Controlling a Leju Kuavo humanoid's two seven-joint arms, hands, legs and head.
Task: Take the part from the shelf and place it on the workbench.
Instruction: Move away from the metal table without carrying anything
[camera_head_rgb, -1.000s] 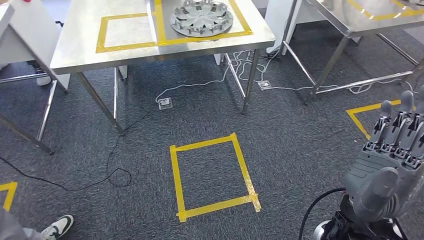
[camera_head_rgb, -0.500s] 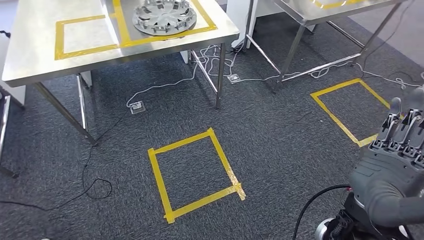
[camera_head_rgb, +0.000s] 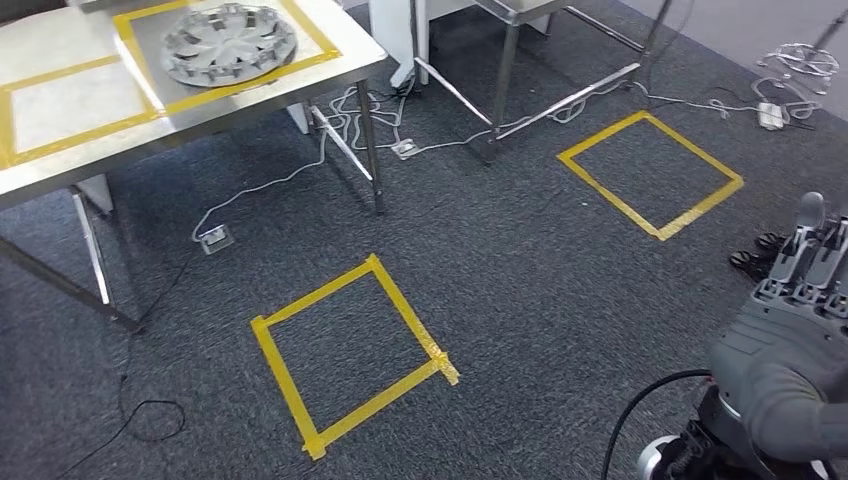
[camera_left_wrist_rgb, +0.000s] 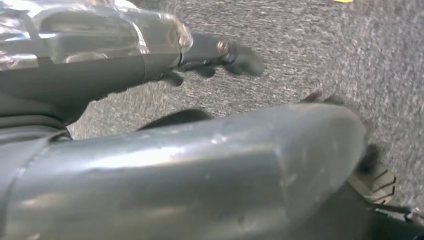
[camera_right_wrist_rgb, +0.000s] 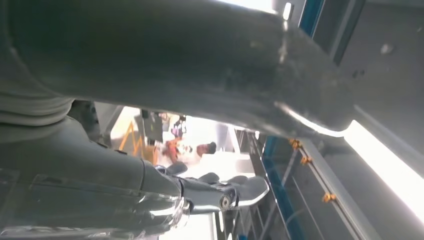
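Silver and round, the part (camera_head_rgb: 229, 43) is laid flat on the steel bench (camera_head_rgb: 200, 110), inside yellow tape, so no long side can be told. Nothing is held by the right hand (camera_head_rgb: 800, 330); its fingers (camera_head_rgb: 808, 215) are stretched straight. Left hand (camera_left_wrist_rgb: 220, 52): cannot tell.

No words, letters, numbers, brand names or signs to read anywhere in these pictures.
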